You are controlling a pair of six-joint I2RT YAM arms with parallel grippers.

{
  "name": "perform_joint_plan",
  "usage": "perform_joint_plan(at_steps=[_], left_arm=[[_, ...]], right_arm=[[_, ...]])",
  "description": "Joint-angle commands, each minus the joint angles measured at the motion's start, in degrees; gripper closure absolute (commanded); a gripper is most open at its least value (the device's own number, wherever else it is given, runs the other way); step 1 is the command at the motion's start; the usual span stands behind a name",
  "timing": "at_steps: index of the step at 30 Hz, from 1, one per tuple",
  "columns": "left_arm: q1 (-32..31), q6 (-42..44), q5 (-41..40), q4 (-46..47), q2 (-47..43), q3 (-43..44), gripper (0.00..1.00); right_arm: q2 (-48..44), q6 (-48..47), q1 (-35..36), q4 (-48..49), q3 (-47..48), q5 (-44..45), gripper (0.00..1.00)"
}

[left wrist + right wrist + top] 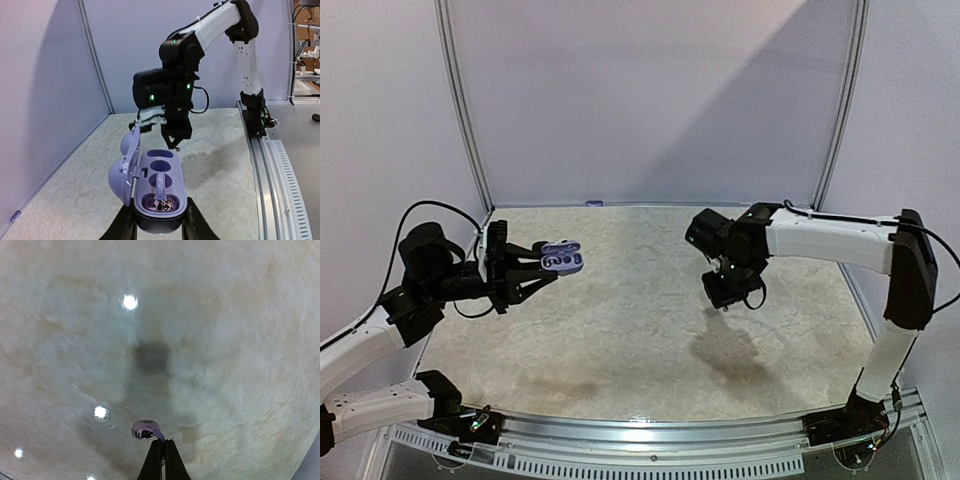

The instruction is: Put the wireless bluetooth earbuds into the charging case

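Table (pixel 620 330) from the top cam was a mottled beige sheet, boxed in by plain pale walls (pixel 650 100) with metal posts (pixel 460 110) at the back corners. The left gripper (pixel 545 268) was up off the surface on the left side, clamped on a lilac case (pixel 561 258) with its lid open. The right gripper (pixel 725 297) hung mid-right, pointing down, well apart from the case, with a shadow on the table below it.

Left wrist cam: the case (pixel 161 185) filled the bottom, its lid (pixel 125 165) flipped out to the left and four wells in a row. The nearest well had something dark and shiny in it, couldn't tell what exactly. Black fingers (pixel 122 227) squeezed the case from both sides. Past the case's far end the right gripper (pixel 175 144) pointed down, jaws together on a tiny speck.

Right wrist cam: just glossy table (pixel 225 340) with lamp glints and a blurry shadow. Fingers (pixel 155 462) were pressed together, pinching a small silvery-lilac bud (pixel 145 429), up above the table.
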Motion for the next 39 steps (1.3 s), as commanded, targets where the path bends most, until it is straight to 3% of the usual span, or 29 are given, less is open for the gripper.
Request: perform_joint_plan(at_steps=[1,10,21,31,39], left_arm=[[-0.7,-0.1,-1.1,0.5,-0.9,-0.3,1.00],[-0.7,1.1,-2.4,-0.7,-2.1,-0.5,1.00],[-0.7,2.2,-2.3,-0.9,-2.1,-0.6,1.00],[-0.7,3.1,-2.0,-1.7,-2.2,-0.5,1.00],[-0.7,4.2,-2.2,-2.3,-2.7,-0.7,1.00]], right_arm=[[4.8,4.0,-0.3,-3.8,-2.0,-5.8,1.00],[12.1,2.8,-1.4,-1.1,-0.6,-9.9,1.00],[10.3,6.2,-3.7,7.3,-7.0,-18.1,1.00],[5.4,5.5,-5.7,6.7,-6.7,-21.0,0.82],[1.8,2.7,-8.6,2.7,-5.9,-21.2,0.81]])
